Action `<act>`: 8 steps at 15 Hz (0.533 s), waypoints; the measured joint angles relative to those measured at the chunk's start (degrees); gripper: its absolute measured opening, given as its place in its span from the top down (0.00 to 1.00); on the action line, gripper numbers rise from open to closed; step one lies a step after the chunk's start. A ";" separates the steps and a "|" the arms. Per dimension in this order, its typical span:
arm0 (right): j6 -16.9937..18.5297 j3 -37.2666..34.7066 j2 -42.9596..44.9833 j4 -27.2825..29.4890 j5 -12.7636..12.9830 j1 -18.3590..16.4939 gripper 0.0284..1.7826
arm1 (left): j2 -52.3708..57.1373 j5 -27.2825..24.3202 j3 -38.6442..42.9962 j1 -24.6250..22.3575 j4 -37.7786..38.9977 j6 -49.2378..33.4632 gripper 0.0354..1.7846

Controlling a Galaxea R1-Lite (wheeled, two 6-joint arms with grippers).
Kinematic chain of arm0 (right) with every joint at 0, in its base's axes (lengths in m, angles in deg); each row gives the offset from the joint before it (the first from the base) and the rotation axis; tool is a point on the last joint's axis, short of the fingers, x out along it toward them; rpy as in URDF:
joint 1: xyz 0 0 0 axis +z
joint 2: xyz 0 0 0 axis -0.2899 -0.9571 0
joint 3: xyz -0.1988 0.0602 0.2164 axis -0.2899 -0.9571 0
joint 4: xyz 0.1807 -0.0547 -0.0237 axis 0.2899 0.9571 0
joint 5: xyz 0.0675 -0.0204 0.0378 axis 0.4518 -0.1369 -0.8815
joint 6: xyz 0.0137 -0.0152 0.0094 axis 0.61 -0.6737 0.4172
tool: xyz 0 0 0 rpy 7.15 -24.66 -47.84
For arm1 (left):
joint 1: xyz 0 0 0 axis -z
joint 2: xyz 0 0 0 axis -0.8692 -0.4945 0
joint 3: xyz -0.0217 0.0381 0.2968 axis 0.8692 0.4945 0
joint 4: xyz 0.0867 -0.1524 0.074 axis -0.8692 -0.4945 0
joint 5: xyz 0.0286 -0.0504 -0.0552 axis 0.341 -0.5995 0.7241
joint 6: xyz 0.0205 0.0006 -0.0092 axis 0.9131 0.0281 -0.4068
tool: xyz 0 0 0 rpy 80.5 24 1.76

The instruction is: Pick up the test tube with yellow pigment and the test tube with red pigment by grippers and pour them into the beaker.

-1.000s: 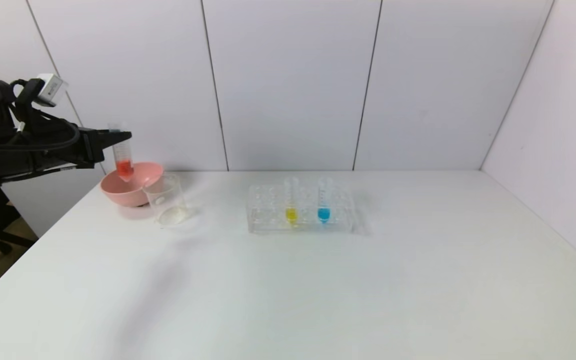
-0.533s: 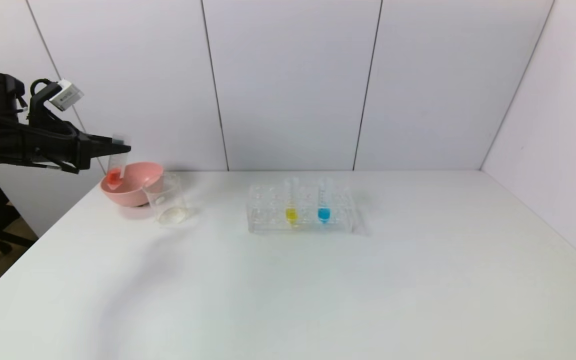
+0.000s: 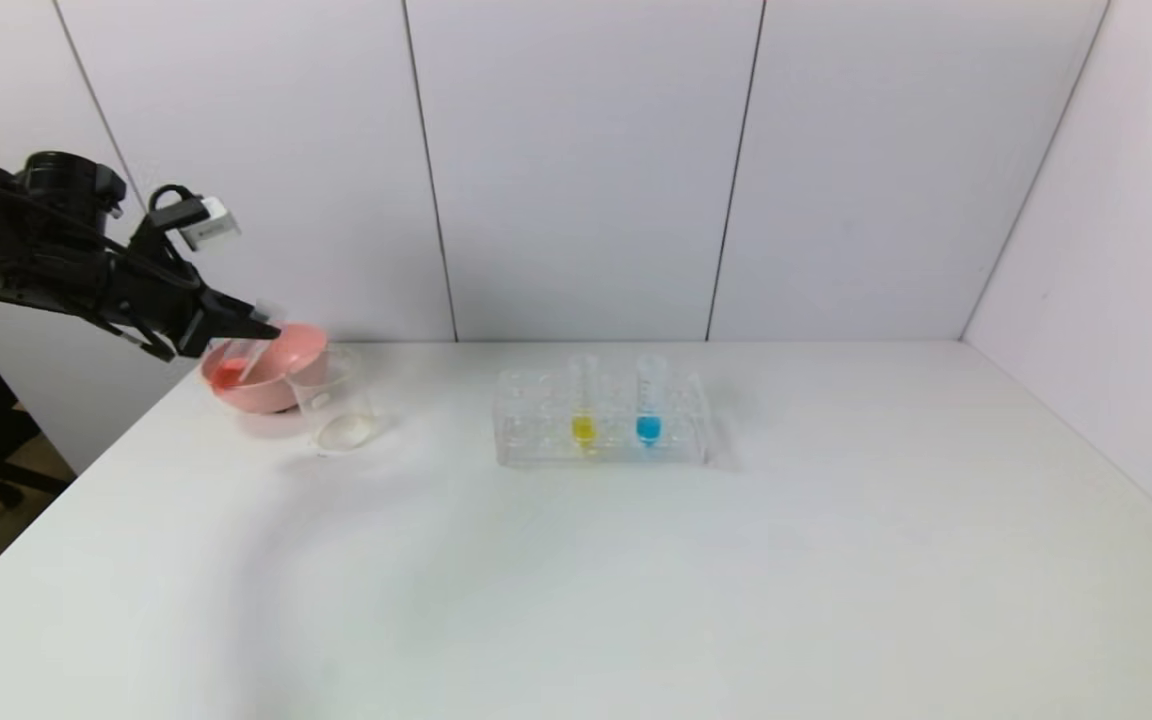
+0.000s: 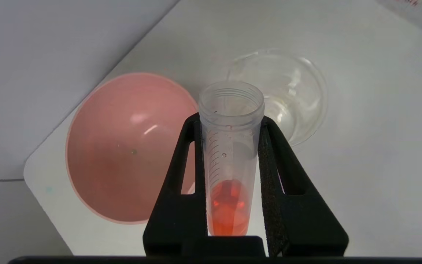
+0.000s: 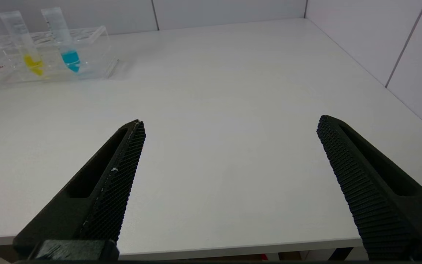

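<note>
So the left gripper (image 4: 229, 176) has its jaws pinched on the test tube with red pigment (image 4: 229, 157), squeezing the tube's upper half from both sides. The tube is tilted, open mouth pointing up and to the right, and the red liquid sits pooled at the rounded bottom down by the gripper's palm. Nothing has poured out as far as I can see.

Right past the tube's mouth are two containers side by side: a pink bowl (image 4: 97, 154) and the beaker (image 4: 295, 99), which looks clean with no colour in it. In the head view the tube hangs over the bowl more than over the beaker (image 3: 331, 400), and that's the bit that worries me. Tip it further from here and my guess is the red lands in the bowl, or splashes the table (image 3: 576, 580) in the gap between the two. The beaker's mouth is small, so the aim has to shift toward it first.

The test tube with yellow pigment (image 3: 583, 405) stands in the clear rack (image 3: 536, 440) mid-table, next to a blue tube (image 3: 648, 405), so a wrong grab there is another risk later.

The right gripper (image 5: 229, 146) sits parked over the near right part of the table, jaws spread wide, holding nothing
</note>
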 joint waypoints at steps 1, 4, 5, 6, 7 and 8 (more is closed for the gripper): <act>0.00 0.00 0.00 0.00 0.00 0.00 0.04 | -0.85 1.43 -0.35 0.78 -0.32 1.51 0.77; 0.00 0.00 0.00 0.00 0.00 0.00 0.04 | -1.65 5.21 -0.61 2.95 -0.96 4.41 0.77; 0.00 0.00 0.00 0.02 0.00 0.00 0.04 | -1.58 7.28 -0.63 3.75 -1.01 5.67 0.77; 0.00 0.00 0.00 0.00 0.00 0.00 0.04 | -1.40 9.86 -0.66 4.56 -1.07 6.86 0.77; 0.00 0.00 0.00 0.00 0.00 0.00 0.04 | -1.21 12.74 -0.68 5.30 -1.07 8.24 0.77; 0.00 0.00 0.00 0.02 0.00 0.00 0.04 | -1.01 15.27 -0.72 5.71 -1.06 9.37 0.77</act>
